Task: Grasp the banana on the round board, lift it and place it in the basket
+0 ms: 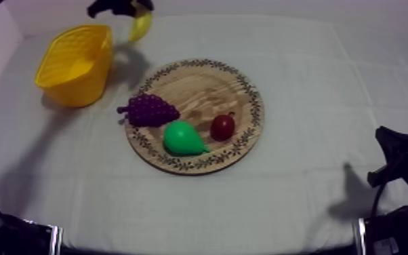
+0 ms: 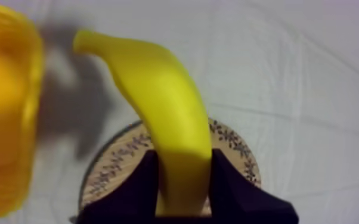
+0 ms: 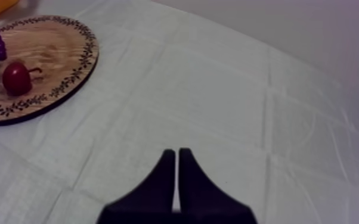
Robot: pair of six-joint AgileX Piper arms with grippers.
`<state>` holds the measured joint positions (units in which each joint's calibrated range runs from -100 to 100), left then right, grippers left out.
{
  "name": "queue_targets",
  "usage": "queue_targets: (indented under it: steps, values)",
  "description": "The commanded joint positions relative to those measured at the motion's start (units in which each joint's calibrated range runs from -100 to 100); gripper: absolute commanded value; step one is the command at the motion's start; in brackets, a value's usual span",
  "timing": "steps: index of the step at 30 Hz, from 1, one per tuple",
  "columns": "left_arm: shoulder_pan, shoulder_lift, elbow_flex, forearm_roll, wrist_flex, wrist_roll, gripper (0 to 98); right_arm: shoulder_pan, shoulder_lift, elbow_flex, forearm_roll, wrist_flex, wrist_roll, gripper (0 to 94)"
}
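- Left gripper (image 1: 121,8) is gripping the banana (image 1: 140,26) at the upper edge of the top view, left of centre, just to the right of the yellow basket (image 1: 85,85).
- In the top view the banana is hanging down from the gripper. Its long axis is running roughly up and down the frame, and its free end is pointing at the cloth (image 1: 301,81) beside the basket's right wall.
- In the left wrist view the banana (image 2: 158,101) is stretching away from the fingers (image 2: 143,179) in a curve. Its narrow tip is bending toward the basket (image 2: 9,119) and is stopping just short of the rim.
- The banana is showing as smooth, plain yellow and thick in the middle, and it is tapering to a blunt stalk end.
- The left gripper's (image 2: 185,154) two black fingers are pressing on either side of the banana's thick lower end, parted only as far as the fruit's width, high above the table.
- The board (image 1: 200,88) is lying at the centre of the top view and is carrying the grapes (image 1: 149,110), the pear (image 1: 183,139) and the small red fruit (image 1: 222,127).
- The right gripper (image 3: 177,154) is hovering over bare cloth with its fingers lying together as a narrow wedge and gripping nothing, well apart from the board (image 3: 45,47).
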<state>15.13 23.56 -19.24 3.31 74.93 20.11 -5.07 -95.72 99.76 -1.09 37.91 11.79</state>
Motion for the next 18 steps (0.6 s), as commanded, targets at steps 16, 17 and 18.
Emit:
queue_targets:
  steps: [16, 17, 18]
  values:
    - [-9.2, -9.3, 10.6, -2.8, -1.9, -2.8, 8.6, 0.0, 0.0, 0.0, 0.0, 0.0, 0.0, 0.2]
    - [-9.4, -9.2, 11.5, -2.84, -2.5, -2.9, 8.6, 0.0, 0.0, 0.0, 0.0, 0.0, 0.0, 0.2]
    - [-9.5, -9.1, 12.4, -2.87, -3.2, -3.0, 8.6, 0.0, 0.0, 0.0, 0.0, 0.0, 0.0, 0.2]
